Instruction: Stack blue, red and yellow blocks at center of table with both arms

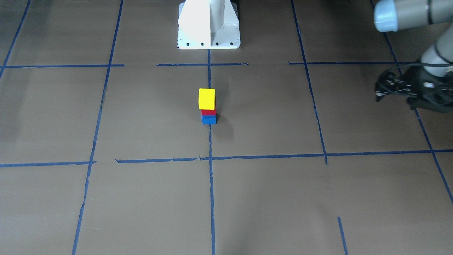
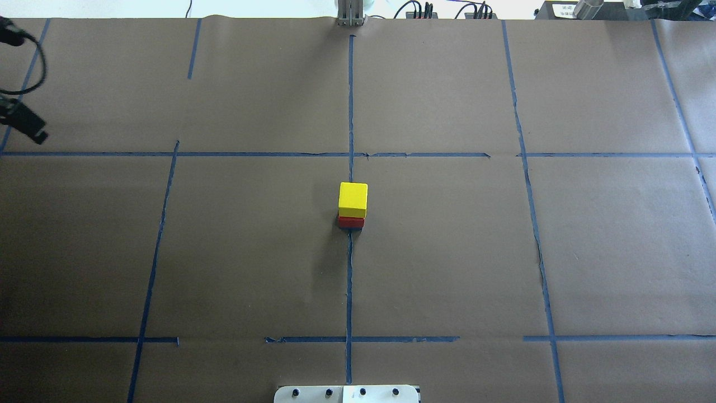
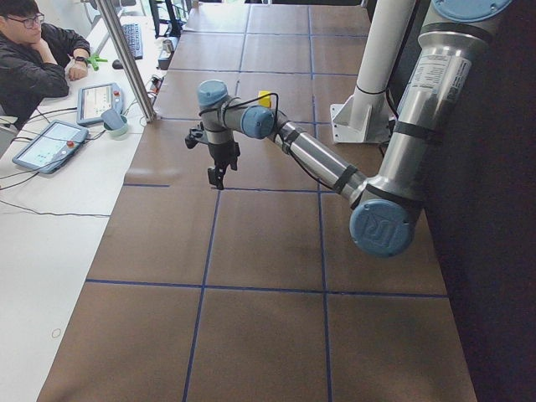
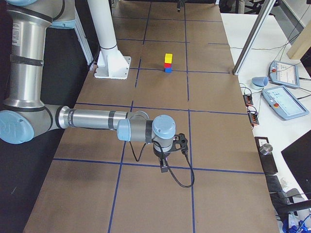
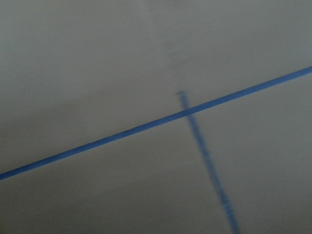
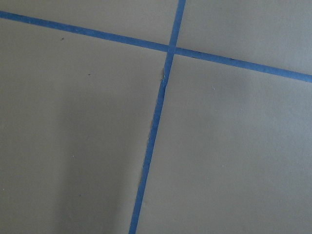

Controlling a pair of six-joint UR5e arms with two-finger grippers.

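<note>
A yellow block point(image 1: 206, 98) sits on a red block point(image 1: 208, 112), which sits on a blue block point(image 1: 209, 120), as one stack at the table's center. The stack also shows in the overhead view point(image 2: 353, 199) and far off in the exterior right view point(image 4: 168, 63). My left gripper point(image 1: 378, 94) hangs far off to the side, empty, at the overhead view's left edge point(image 2: 39, 134); it is open. My right gripper point(image 4: 164, 169) shows only in the exterior right view, far from the stack, so I cannot tell its state.
The brown paper table cover point(image 2: 447, 252) is marked with blue tape lines. The robot's white base point(image 1: 208, 24) stands behind the stack. An operator point(image 3: 33, 59) sits at a side desk with tablets. Both wrist views show only paper and tape.
</note>
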